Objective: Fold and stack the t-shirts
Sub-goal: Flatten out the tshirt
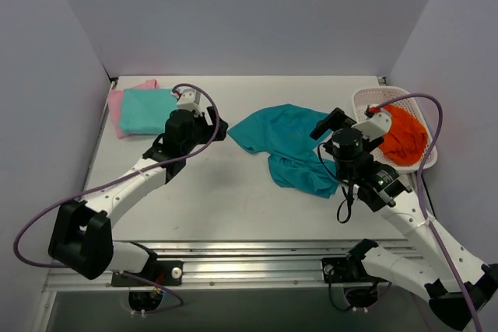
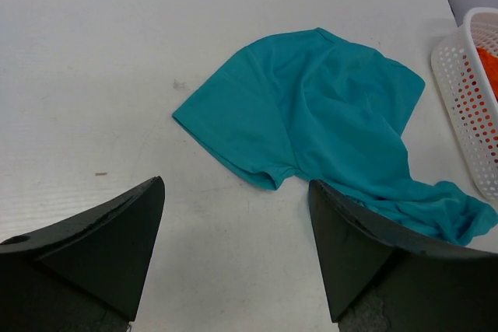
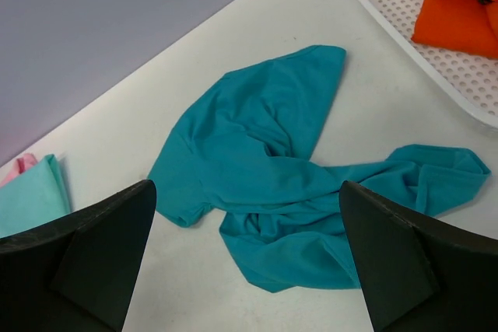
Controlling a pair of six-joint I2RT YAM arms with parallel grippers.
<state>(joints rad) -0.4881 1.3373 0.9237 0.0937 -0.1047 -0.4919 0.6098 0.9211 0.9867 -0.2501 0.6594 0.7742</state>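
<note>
The white table [image 1: 233, 200] is walled by grey panels on the left, far and right sides, and its near edge is a metal rail where the arm bases sit. The near left and middle of the tabletop are bare, as is the strip along the far edge.

The deep teal t-shirt [image 1: 286, 144] lies unfolded in the middle of the table, a little to the right. Its far left part is spread fairly flat with a hemmed sleeve at the left edge. Its near right part is bunched into wrinkles and trails toward the right arm.

A white perforated basket [image 1: 364, 100] stands at the far right corner, apart from the teal shirt, and holds an orange cloth [image 1: 405, 136].

At the far left corner the aqua-mint t-shirt [image 1: 148, 110] lies folded on the pink t-shirt [image 1: 117, 105], which shows along its left and far edges.

The left gripper [image 1: 219, 131] is just left of the teal shirt's sleeve, fingers spread wide and holding nothing. The right gripper [image 1: 327, 125] is over the shirt's right side, fingers likewise apart and empty
</note>
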